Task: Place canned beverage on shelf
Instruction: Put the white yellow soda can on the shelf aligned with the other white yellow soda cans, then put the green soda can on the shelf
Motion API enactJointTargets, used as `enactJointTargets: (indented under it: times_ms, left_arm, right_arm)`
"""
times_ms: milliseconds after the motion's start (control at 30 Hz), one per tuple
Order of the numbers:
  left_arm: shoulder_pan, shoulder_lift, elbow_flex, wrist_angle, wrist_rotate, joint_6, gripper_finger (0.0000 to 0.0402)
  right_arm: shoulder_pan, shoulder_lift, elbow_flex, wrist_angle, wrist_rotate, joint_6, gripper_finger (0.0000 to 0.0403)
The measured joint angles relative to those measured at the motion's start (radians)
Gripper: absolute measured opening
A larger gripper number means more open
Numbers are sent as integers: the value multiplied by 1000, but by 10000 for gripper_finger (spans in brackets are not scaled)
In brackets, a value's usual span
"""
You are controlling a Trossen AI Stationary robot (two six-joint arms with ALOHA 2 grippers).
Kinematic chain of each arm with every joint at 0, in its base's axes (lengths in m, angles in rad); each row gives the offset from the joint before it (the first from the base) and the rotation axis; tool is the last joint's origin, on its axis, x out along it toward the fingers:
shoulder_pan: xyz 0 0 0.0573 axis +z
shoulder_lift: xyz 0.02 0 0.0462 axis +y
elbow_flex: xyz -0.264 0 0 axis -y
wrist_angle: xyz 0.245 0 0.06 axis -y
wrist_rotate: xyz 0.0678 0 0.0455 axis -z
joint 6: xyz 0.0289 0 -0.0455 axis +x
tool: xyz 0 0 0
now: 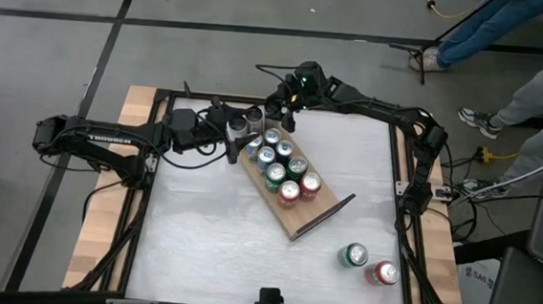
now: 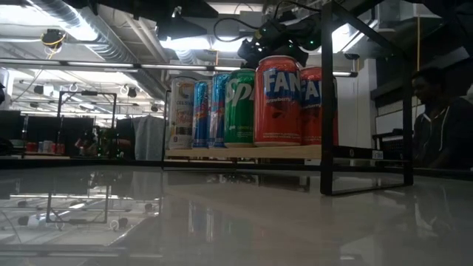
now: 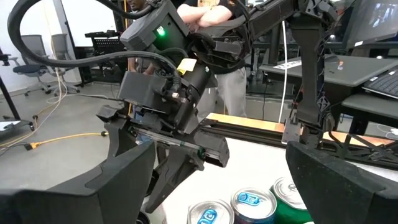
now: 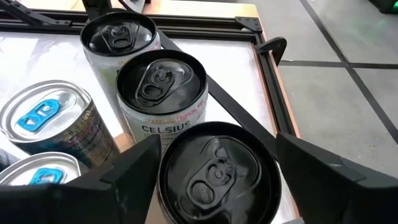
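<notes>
Right claw (image 4: 214, 171) open astride black-topped can (image 4: 214, 168) on shelf (image 1: 297, 218); low and right wrist views show can labels

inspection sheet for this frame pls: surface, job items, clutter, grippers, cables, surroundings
Surface: white tabletop, bare in front.
Job's things: shelf lies diagonally, cans crowd its far end; two loose cans near right corner.
Clutter: nothing seen.
Grippers: right gripper open, straddling a black-topped can; left gripper open beside the shelf's far end.
Cables: yellow cord on floor.
Surroundings: people's legs at far right.
</notes>
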Motion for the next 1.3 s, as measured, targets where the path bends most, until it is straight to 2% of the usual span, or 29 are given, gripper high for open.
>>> enactJointTargets:
  times_ms: [233,400,667,833,1067,1300]
  left_arm:
    - [0,0,0,0,0,0,354]
    - [0,0,0,0,0,0,354]
    - [0,0,0,-30,0,-3,354]
    - [-1,0,0,-64,28,-28,354]
    - [-1,0,0,-67,107,-30,354]
    - [-15,0,0,-67,109,-30,354]
  right_arm:
    - [0,0,2,-6,0,0,307]
    - [-1,-3,59,-53,2,0,307]
    - [-1,-64,224,-336,7,-10,308]
    - [24,-137,279,-490,20,3,308]
    - [155,-264,282,-667,106,146,308]
    - [423,-365,282,-888,357,401,308]
